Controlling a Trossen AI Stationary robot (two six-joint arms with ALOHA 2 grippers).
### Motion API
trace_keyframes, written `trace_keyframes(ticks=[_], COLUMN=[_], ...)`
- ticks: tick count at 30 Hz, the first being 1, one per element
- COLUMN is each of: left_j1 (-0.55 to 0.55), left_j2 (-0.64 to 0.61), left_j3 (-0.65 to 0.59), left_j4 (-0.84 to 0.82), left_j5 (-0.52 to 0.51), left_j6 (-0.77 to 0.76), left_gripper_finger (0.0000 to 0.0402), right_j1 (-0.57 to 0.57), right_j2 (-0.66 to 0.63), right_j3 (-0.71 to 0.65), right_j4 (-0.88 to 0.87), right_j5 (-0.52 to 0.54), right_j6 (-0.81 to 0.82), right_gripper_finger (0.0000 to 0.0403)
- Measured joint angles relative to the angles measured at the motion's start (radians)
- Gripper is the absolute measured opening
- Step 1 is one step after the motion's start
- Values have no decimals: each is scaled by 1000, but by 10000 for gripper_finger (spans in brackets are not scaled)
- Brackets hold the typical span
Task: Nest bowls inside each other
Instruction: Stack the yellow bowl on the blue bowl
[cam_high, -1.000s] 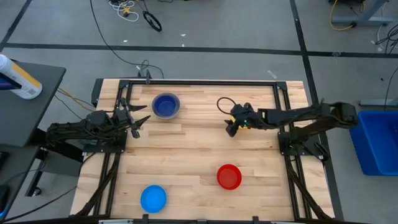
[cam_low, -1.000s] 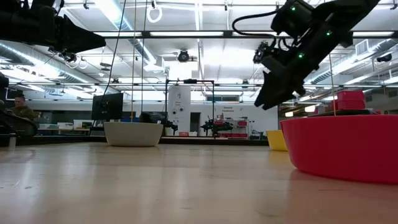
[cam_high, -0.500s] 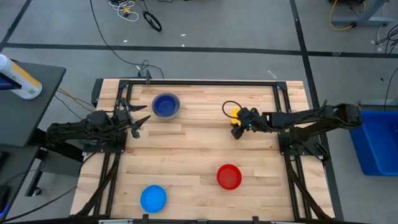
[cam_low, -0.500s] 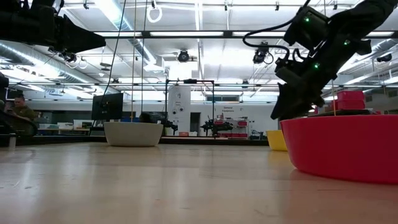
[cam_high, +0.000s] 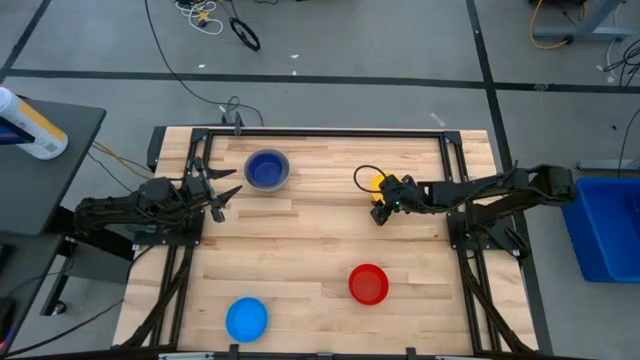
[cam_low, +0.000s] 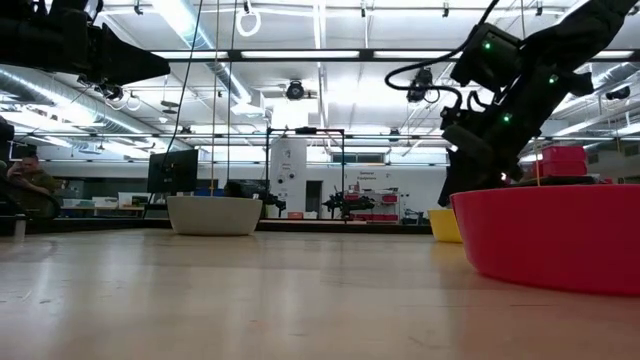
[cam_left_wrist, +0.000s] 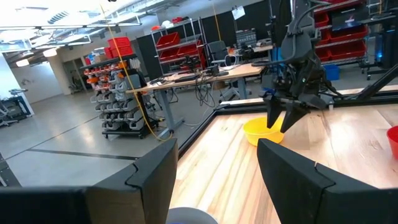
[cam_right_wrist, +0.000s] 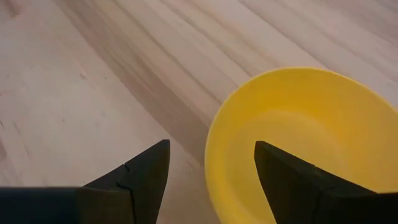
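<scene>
A yellow bowl stands on its base at the table's right middle, also seen in the high view and the left wrist view. My right gripper hangs open just above it, slanting down. One finger is over the bowl's inside, the other is outside its rim, and neither touches. A dark blue bowl sits inside a grey bowl at the far left. A red bowl and a light blue bowl stand near the front. My left gripper waits open at the left edge.
Black frame rails run along the table's far edge and sides. Bare wood lies between the bowls in the table's middle. The low view shows a workshop beyond the table, with a seated person far off on the left.
My right gripper has come down toward the yellow bowl and shifted a little toward the table's right edge, uncovering part of the bowl in the high view. Its fingers stay apart. The bowls have not moved.
</scene>
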Motion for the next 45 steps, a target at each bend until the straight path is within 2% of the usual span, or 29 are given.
trace_keyframes(ticks=[10, 15, 19, 24, 25, 30, 34, 45], left_j1=[0, 0, 0, 0, 0, 0, 0, 0], left_j2=[0, 0, 0, 0, 0, 0, 0, 0], left_j3=[0, 0, 0, 0, 0, 0, 0, 0], left_j4=[1, 0, 1, 3, 3, 3, 3, 2], left_j5=[0, 0, 0, 0, 0, 0, 0, -1], left_j6=[0, -3, -3, -2, -2, -2, -3, -3], left_gripper_finger=[228, 228, 228, 228, 228, 228, 228, 228], right_j1=[-24, -33, -33, -33, -33, -33, -27, -25], right_j2=[92, 104, 103, 107, 107, 106, 107, 108], right_j3=[0, 0, 0, 0, 0, 1, 1, 0], right_j4=[32, 72, 106, 123, 124, 124, 156, 537], right_j5=[7, -24, -47, -69, -61, -59, -18, -11], right_j6=[-20, -39, -42, -48, -52, -60, -74, -214], right_gripper_finger=[231, 212, 156, 28, 17, 6, 4, 1])
